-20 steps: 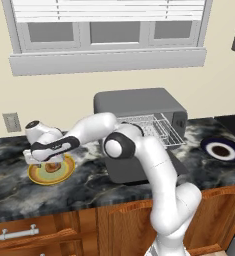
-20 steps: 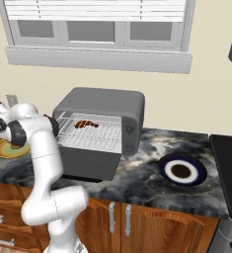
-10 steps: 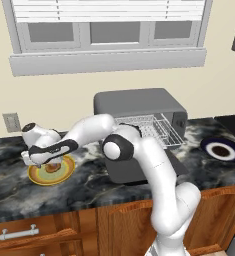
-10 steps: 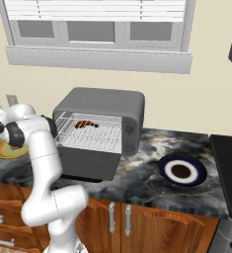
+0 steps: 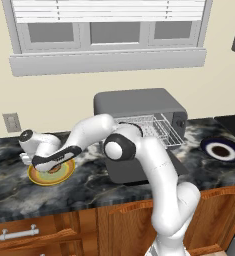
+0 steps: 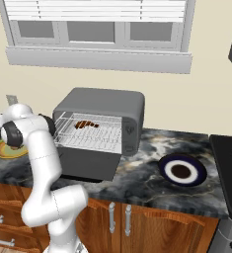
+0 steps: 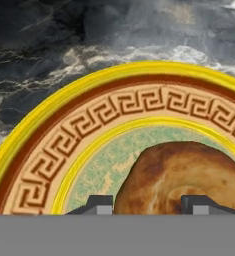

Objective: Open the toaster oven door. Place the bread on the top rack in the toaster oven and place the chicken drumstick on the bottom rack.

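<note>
The bread [image 7: 184, 175], a round tan-brown bun, lies on a yellow patterned plate [image 7: 54, 150] at the left of the counter [image 5: 49, 176]. My gripper [image 7: 151, 205] is down over that plate [image 5: 50, 168], its two fingertips pressed in at the bread's sides, shut on it. The toaster oven [image 5: 139, 102] stands behind the arm with the toaster oven door [image 6: 85, 163] hanging open. A wire rack is pulled out. The chicken drumstick [image 6: 87, 124] lies on a rack inside; I cannot tell which rack.
A dark blue-rimmed plate [image 6: 181, 171] sits on the counter right of the oven [image 5: 221, 150]. A black stovetop [image 6: 231, 168] lies at the far right. A wall outlet [image 5: 11, 122] is behind the yellow plate. The counter's front edge runs above wooden drawers.
The fingers have closed in from wide open onto the bread. The hand has sunk slightly toward the yellow plate. The oven and drumstick are unchanged.
</note>
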